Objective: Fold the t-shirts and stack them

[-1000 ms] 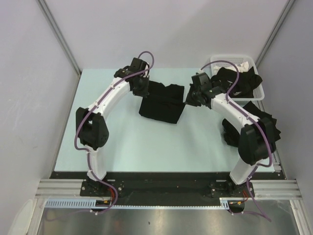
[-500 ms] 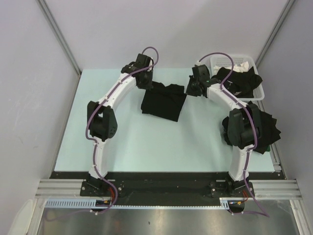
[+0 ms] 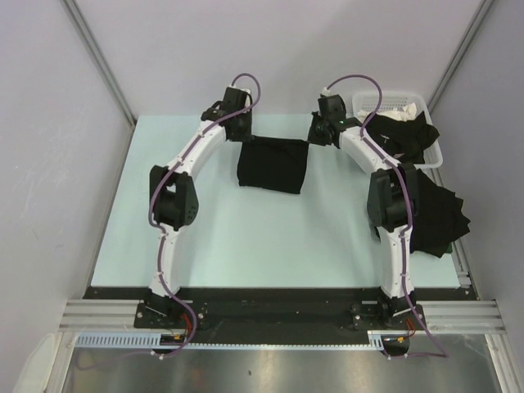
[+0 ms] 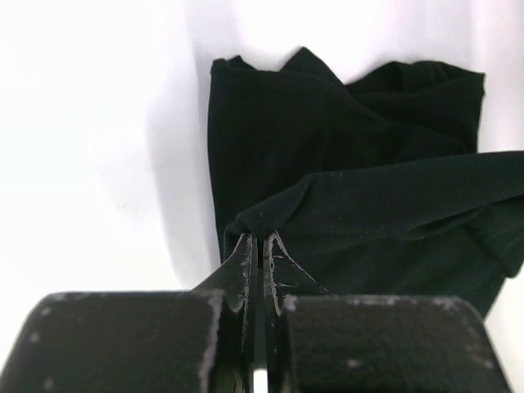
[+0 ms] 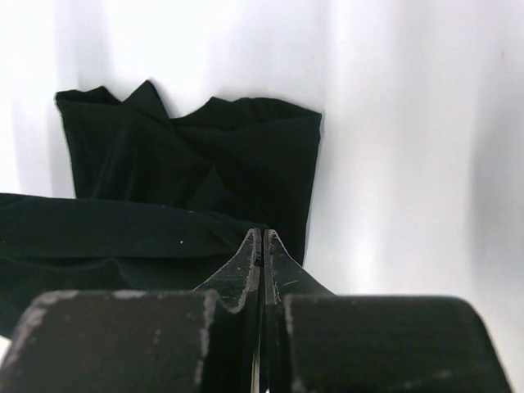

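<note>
Surveying the top external view first, both arms reach toward the far side of the table (image 3: 205,237). The left gripper (image 3: 242,136) and the right gripper (image 3: 314,136) are level with each other, and one black t-shirt (image 3: 273,165) is spread between them. Each gripper sits at a far corner of that garment, which shows as a roughly square folded panel extending toward the near side. Whether the panel is clear of the table cannot be told from above. A white slotted basket (image 3: 391,101) stands at the far right corner, with more black shirts (image 3: 405,135) lying inside it. A heap of black cloth (image 3: 442,214) lies at the right table edge, partly behind the right arm. In the left wrist view, the fingers (image 4: 240,270) are pressed fully together on a pinched fold of the t-shirt's edge, and a taut band of cloth runs off to the right. In the right wrist view, the fingers (image 5: 246,264) are likewise closed tight on the opposite edge, with the band running off to the left.
</note>
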Motion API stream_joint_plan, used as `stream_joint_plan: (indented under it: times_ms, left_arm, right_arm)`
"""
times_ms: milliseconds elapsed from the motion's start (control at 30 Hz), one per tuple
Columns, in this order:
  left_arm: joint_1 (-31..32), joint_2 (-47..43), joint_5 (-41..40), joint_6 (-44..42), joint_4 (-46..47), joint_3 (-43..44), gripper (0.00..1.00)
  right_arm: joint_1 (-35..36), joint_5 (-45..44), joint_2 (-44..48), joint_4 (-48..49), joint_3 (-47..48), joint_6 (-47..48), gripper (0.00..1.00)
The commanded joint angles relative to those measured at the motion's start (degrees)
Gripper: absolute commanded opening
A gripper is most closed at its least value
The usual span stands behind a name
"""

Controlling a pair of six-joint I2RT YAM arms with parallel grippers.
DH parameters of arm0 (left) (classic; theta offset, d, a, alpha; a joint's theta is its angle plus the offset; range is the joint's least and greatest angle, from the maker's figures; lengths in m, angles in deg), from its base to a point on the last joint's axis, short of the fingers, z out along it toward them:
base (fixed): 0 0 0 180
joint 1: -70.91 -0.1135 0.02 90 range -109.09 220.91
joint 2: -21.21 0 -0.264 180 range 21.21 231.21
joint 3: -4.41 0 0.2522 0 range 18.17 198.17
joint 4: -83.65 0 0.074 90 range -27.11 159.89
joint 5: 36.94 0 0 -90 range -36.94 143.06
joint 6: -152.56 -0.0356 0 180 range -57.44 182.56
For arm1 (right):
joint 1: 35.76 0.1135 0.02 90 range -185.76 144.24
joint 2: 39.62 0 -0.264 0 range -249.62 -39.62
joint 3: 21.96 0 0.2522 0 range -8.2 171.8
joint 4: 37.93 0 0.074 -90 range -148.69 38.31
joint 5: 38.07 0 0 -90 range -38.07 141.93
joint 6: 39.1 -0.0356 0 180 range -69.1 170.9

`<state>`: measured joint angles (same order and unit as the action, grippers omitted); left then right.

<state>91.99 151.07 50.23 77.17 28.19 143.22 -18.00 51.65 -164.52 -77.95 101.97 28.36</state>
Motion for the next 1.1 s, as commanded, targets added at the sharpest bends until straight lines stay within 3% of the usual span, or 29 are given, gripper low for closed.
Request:
stream_joint_plan:
  times_ms: [0,400,667,867,900,967,1067]
  left_arm:
    - [-0.52,2.06,0.98,1.3,4.25,2.91,0.0]
    - [-0.87,6.1,1.69,2.09,8.12,4.32,0.0]
    - [-2.01,7.6,2.3,4.11,12.33,5.02,0.0]
    - [-3.24,9.09,5.29,6.39,13.83,5.11,0.07]
    - [-3.33,9.35,5.38,6.57,14.0,5.02,0.15]
    - [-3.5,9.53,5.56,6.66,13.83,4.94,0.24]
    - [-3.68,9.44,6.08,6.75,13.92,4.59,0.32]
  right_arm:
    - [-0.71,-0.34,-2.98,-1.69,5.49,1.36,0.0]
    - [-2.2,-0.34,-6.31,-0.98,6.9,2.86,0.0]
    - [-3.26,-0.34,-11.15,-2.21,14.0,4.44,0.0]
    - [-4.13,2.29,-15.54,-3.71,19.2,3.92,0.0]
    - [-4.22,2.29,-16.07,-3.62,19.38,3.3,0.13]
    - [-4.4,2.38,-17.3,-3.88,20.26,3.12,0.3]
    - [-4.4,2.21,-17.83,-3.89,21.05,3.39,0.4]
